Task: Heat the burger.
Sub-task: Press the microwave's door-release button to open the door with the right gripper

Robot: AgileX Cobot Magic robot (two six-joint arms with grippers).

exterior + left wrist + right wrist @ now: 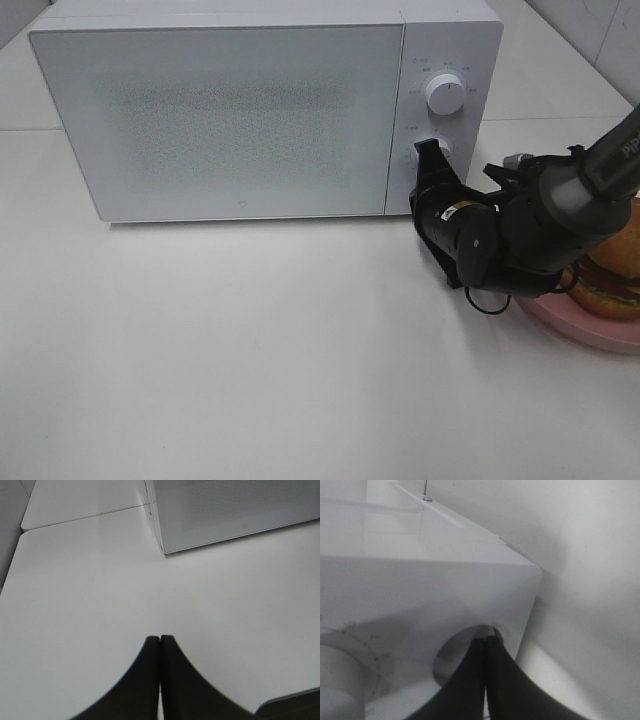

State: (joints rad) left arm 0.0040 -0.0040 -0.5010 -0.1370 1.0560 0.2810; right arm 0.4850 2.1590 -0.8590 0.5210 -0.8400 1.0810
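Your right fingers [467,680], closed together and empty, touch the lower knob [451,657] of the microwave [220,110]. The burger [612,285] waits behind them on its plate [590,325]. If the tips slip off, the knob likely won't respond. Your left fingers [145,680] are closed and empty.

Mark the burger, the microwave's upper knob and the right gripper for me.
burger [612,292], exterior high view, on the visible side of the bun.
upper knob [444,92], exterior high view, centre of its face.
right gripper [486,640], right wrist view, between its shut fingertips.
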